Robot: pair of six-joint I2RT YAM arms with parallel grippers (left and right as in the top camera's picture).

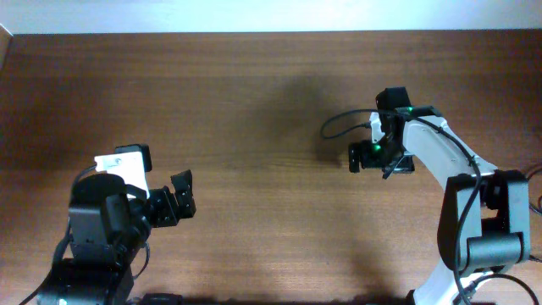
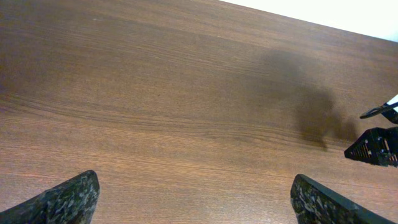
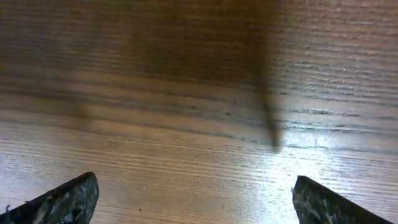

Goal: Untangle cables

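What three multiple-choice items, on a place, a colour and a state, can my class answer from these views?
1. Where in the overhead view is the left gripper? A upper right; B lower left; C top centre.
2. The table is: A white; B green; C brown.
3. The right gripper is: A open; B shut on a cable; C shut on a cup.
Answers: B, it sits at the lower left; C, brown wood grain shows; A, its fingers stand wide apart with nothing between them.
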